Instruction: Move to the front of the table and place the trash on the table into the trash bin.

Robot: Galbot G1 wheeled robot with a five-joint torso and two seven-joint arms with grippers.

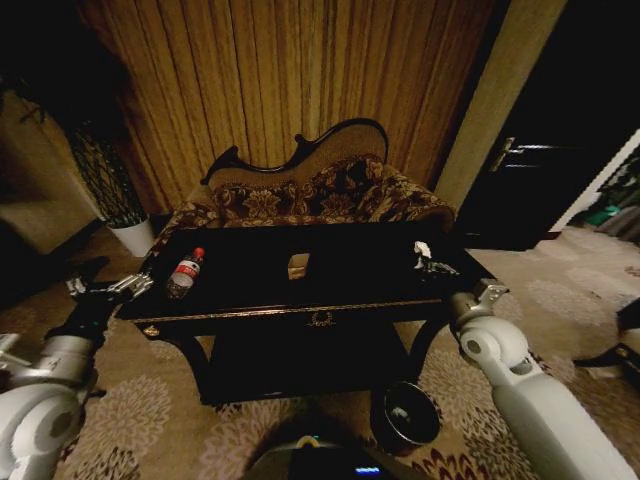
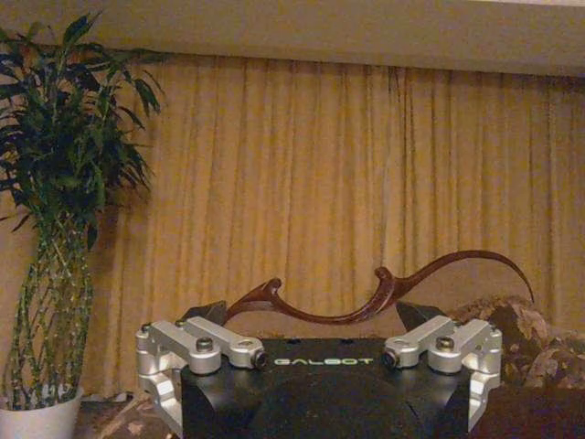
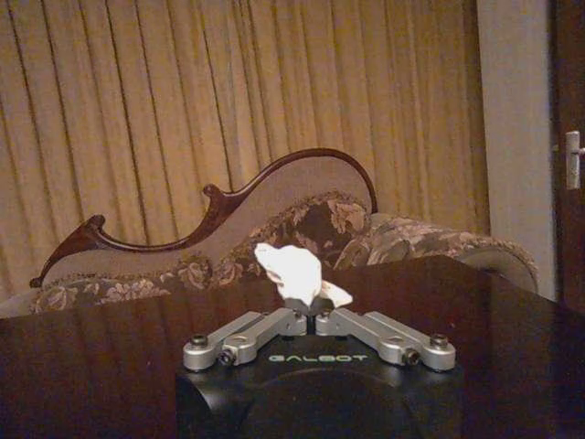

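Observation:
The black table [image 1: 250,312] stands in front of me. On it lie a clear bottle [image 1: 184,273] with a red cap at the left and a small tan block [image 1: 298,265] in the middle. At the table's right end my right gripper [image 1: 436,266] is shut on a white crumpled paper scrap [image 3: 294,268], also seen as the white paper scrap [image 1: 422,249] in the head view, with the right gripper [image 3: 313,309] pinching its lower edge. My left gripper [image 1: 112,289] hangs open off the table's left corner, a little left of the bottle; the left gripper [image 2: 311,318] has its fingers spread wide. The round dark trash bin [image 1: 405,416] sits on the carpet below the table's front right.
A patterned sofa [image 1: 320,195] with a carved back stands right behind the table, before tan curtains. A plant in a white pot [image 1: 132,236] is at the back left. A dark door [image 1: 525,190] is at the right. Patterned carpet lies around the table.

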